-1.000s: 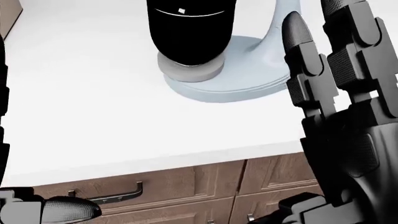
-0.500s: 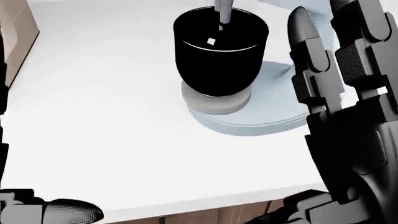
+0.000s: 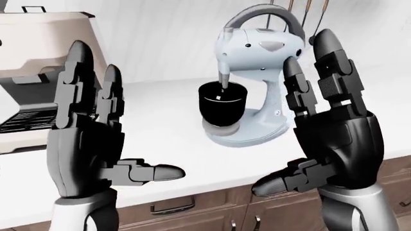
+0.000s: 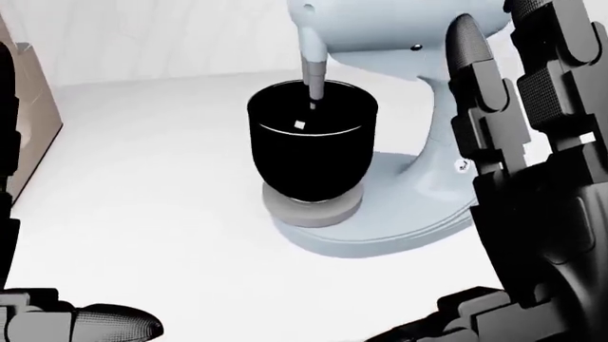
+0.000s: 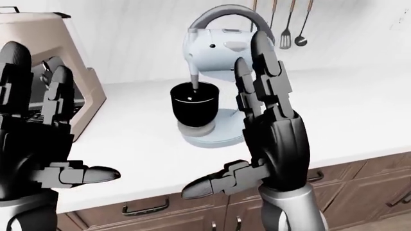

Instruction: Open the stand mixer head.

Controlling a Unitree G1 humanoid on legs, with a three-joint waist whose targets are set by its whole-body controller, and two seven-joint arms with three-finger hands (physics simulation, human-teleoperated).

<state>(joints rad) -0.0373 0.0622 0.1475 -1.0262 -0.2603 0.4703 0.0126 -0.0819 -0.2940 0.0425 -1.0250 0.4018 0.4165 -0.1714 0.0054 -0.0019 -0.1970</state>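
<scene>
We see one mixer (image 3: 257, 86) standing on the white counter (image 3: 160, 139), near the middle of the left-eye view, its pale blue head (image 3: 260, 45) down over one black bowl (image 3: 221, 103). A grey beater shaft (image 4: 313, 75) drops from the head into the bowl, and the bowl sits on a grey disc on the mixer's base (image 4: 380, 231).

Both of our hands are raised with the palms toward the mixer, and neither touches it. Our right hand (image 3: 331, 130) stands at the right of the left-eye view, lower than the head and nearer to us, its fingers (image 3: 334, 72) straight and spread, the thumb stuck out to the left; it grips nothing. In the right-eye view its fingers overlap the mixer's neck, but the head view shows the base lying clear beyond them. Our left hand (image 3: 86, 139) is well apart from the mixer at the view's left, also spread wide and empty.

At the left stands one beige appliance (image 5: 61, 53). Four utensils (image 5: 285, 24) hang on the wall above the mixer, at the top of the right-eye view. Under the counter run brown cabinet fronts (image 5: 360, 187) with dark handles; we count about five there in the right-eye view, some cut off.
</scene>
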